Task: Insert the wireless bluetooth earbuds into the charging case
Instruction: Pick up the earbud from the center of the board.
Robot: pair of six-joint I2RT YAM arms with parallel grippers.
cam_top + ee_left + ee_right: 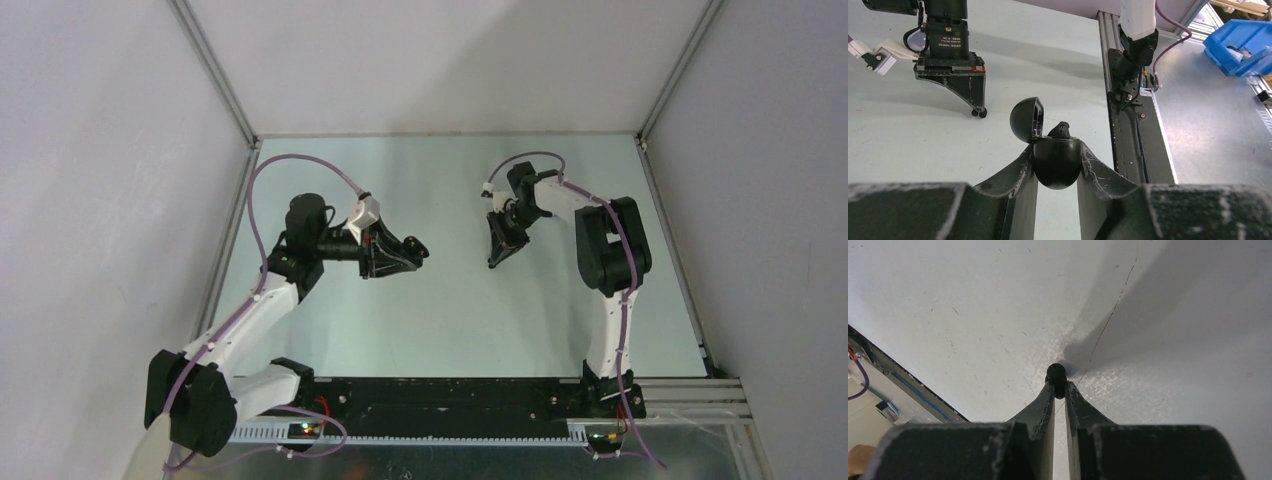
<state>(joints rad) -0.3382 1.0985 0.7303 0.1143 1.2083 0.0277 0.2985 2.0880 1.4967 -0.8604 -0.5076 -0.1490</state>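
Observation:
My left gripper (1057,150) is shut on the round black charging case (1057,165) and holds it above the table. Its domed lid (1025,120) stands open to the left. One glossy black earbud (1061,129) sticks up out of the case. My right gripper (1060,386) is shut on a second black earbud (1056,374), pinched at its fingertips just above the table. In the top view the left gripper (418,250) and the right gripper (494,262) are a short gap apart. The right gripper also shows in the left wrist view (979,113). No lilac earbuds are in view.
The pale green table (440,320) is bounded by grey walls left, right and back. A black rail (1128,125) runs along the near edge. A blue bin (1243,45) sits beyond it on a grey bench.

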